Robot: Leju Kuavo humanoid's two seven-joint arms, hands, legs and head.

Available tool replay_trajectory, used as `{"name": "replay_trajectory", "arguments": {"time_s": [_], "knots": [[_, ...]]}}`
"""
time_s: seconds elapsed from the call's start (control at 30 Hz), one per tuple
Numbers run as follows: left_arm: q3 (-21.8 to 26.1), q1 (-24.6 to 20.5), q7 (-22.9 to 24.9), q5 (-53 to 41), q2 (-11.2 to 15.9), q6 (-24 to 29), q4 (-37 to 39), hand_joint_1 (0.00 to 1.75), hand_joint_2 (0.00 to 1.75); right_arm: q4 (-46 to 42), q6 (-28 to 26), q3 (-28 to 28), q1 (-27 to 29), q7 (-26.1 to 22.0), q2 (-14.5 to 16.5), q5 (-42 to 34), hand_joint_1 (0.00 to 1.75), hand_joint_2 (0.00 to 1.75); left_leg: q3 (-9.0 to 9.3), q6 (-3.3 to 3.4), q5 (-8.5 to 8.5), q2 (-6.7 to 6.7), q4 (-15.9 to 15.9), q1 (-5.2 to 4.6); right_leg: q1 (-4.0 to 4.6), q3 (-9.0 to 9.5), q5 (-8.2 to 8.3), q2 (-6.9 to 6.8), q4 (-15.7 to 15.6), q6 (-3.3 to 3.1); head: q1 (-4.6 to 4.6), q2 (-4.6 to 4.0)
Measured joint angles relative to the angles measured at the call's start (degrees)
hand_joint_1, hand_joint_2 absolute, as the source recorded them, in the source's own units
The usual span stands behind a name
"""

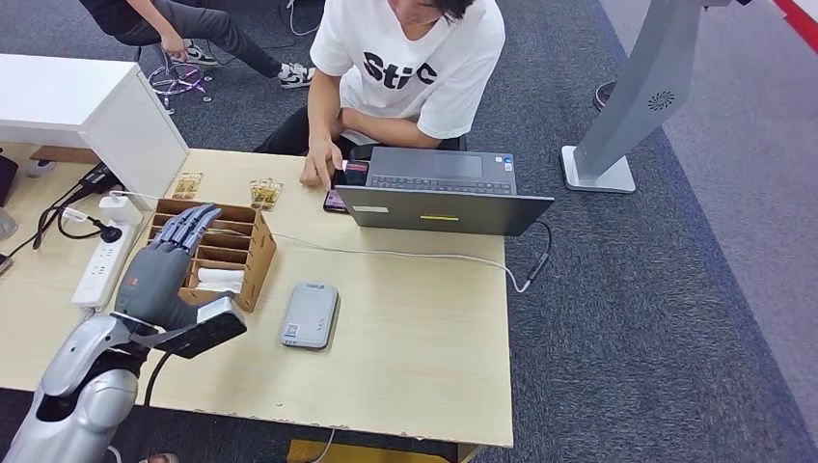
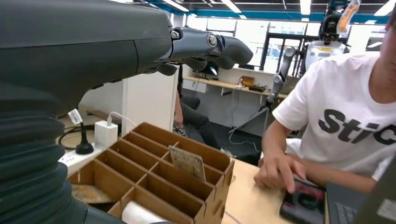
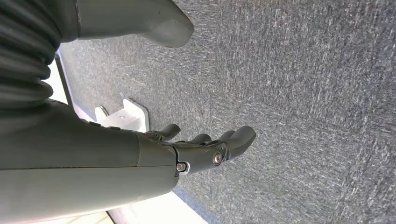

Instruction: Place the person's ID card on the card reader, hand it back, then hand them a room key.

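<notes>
- Head view: the left hand [image 1: 164,265] hovers over the wooden divider box [image 1: 246,253], fingers spread, holding nothing. The card reader [image 1: 310,314] lies just beside the box, bare tabletop [image 1: 424,338] to its right. A person's hand [image 1: 316,170] touches a phone [image 1: 345,180] beside the laptop [image 1: 439,191]; a white cable [image 1: 405,255] crosses between.
- Left wrist view: fingers [image 2: 219,46] extended above the box's compartments; a card [image 2: 187,162] stands upright in one.
- Right wrist view: the right hand [image 3: 196,149] hangs over grey carpet [image 3: 303,93], loosely open, empty.
</notes>
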Motion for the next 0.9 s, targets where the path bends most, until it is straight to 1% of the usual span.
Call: {"name": "replay_trajectory", "arguments": {"time_s": [0.07, 0.17, 0.33, 0.47, 0.63, 0.7, 0.9], "knots": [[0.00, 2.36, -0.26, 0.80, 1.50, 0.01, -2.31, 0.00, 1.75, 0.00, -0.15, -0.40, 0.00, -0.17, 0.00, -0.10, 0.00, 1.75, 0.00, 0.00, 0.00, 0.00, 0.00, 0.01, 0.00, 0.00, 0.00, -0.01, 0.00, 0.00, 0.01, 0.00], [0.01, 4.41, -0.29, 1.32, 3.14, 0.01, -4.67, 0.00, 1.75, 0.00, -0.27, -0.75, 0.00, -0.40, 0.00, -0.24, 0.00, 1.75, 0.00, 0.00, 0.01, -0.02, 0.00, 0.01, -0.01, 0.03, 0.01, -0.04, 0.00, 0.00, 0.01, 0.00], [0.15, 6.14, 0.05, 1.62, 5.05, -0.13, -6.76, 0.00, 1.75, 0.00, -0.28, -1.01, -0.01, -0.80, 0.00, -0.24, 0.00, 1.75, 0.01, 0.00, 0.01, -0.02, 0.01, 0.01, -0.02, 0.06, 0.02, -0.04, 0.00, 0.00, 0.01, 0.00], [0.62, 6.28, 1.26, 0.58, 6.25, -0.85, -7.19, 0.00, 1.75, 0.00, -0.20, -1.05, -0.01, -0.54, 0.00, 0.31, 0.00, 1.75, 0.02, 0.00, 0.01, -0.04, 0.01, 0.01, -0.02, 0.05, 0.02, -0.05, 0.00, 0.00, 0.01, 0.00], [2.05, 4.87, 2.13, -0.40, 6.82, -1.21, -6.73, 0.00, 1.75, 0.00, -0.08, -1.05, -0.03, -0.18, 0.00, 0.82, 0.00, 1.75, 0.03, -0.01, 0.01, -0.04, 0.01, 0.01, -0.01, 0.04, 0.02, -0.05, 0.00, 0.00, -0.01, 0.00], [2.40, 3.61, 2.81, -0.97, 6.82, -1.21, -5.79, 0.00, 1.75, 0.00, 0.10, -1.03, -0.05, -0.06, 0.00, 1.28, 0.00, 1.75, 0.03, -0.01, 0.02, -0.06, 0.01, 0.01, -0.01, 0.04, 0.02, -0.07, 0.00, 0.00, 0.01, 0.00], [3.83, -3.77, 4.05, -4.52, 5.97, -0.96, 2.07, 0.00, 1.75, 0.00, 0.66, -0.59, -0.16, 0.02, 0.00, 2.58, 0.00, 1.75, 0.04, -0.03, 0.06, -0.09, 0.01, 0.01, 0.00, 0.06, 0.06, -0.09, 0.01, -0.04, -0.02, 0.00]]}}
